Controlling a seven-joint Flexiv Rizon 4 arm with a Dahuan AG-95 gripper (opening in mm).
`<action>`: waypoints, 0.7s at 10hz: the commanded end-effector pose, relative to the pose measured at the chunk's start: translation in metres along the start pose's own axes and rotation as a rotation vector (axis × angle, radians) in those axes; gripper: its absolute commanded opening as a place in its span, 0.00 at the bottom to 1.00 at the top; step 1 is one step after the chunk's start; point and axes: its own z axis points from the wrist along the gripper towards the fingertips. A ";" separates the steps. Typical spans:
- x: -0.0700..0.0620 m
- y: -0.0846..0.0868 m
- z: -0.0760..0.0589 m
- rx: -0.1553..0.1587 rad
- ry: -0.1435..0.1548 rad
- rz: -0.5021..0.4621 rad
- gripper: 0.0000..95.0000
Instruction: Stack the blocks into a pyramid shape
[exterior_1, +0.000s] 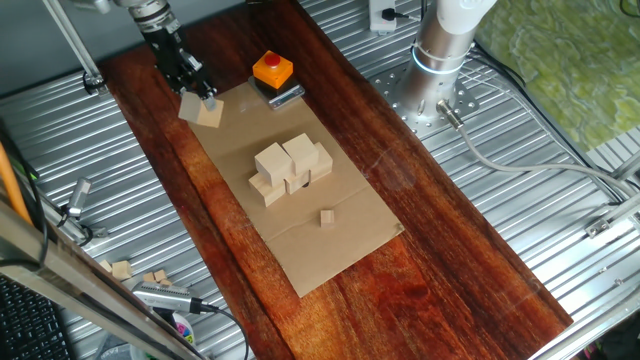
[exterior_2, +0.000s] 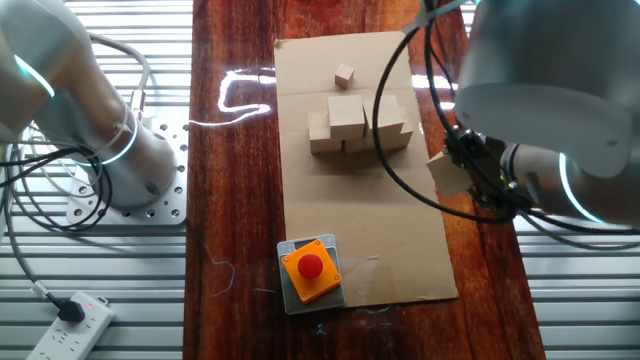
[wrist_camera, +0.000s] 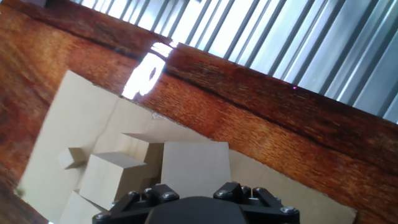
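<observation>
My gripper (exterior_1: 203, 98) is shut on one pale wooden block (exterior_1: 207, 113), which hangs above the far left edge of the cardboard sheet (exterior_1: 340, 240). In the other fixed view the gripper (exterior_2: 458, 172) holds that block (exterior_2: 443, 170) at the sheet's right edge. The hand view shows the held block (wrist_camera: 195, 163) between the jaws, filling the lower middle. Several more blocks (exterior_1: 290, 167) stand clustered mid-sheet, two of them resting on the lower ones (exterior_2: 355, 125). From the hand view that cluster (wrist_camera: 109, 177) lies to the lower left.
A tiny wooden cube (exterior_1: 327, 217) lies on the sheet near the cluster. An orange box with a red button (exterior_1: 272, 70) sits at the sheet's far end. The arm's silver base (exterior_1: 440, 60) stands beside the dark wooden board (exterior_1: 450, 270). Ribbed metal table surrounds it.
</observation>
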 end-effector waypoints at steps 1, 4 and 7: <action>0.000 -0.001 0.000 0.009 0.007 0.009 0.00; 0.000 -0.001 0.000 0.008 0.009 0.042 0.00; 0.000 -0.001 0.000 0.050 0.039 0.078 0.00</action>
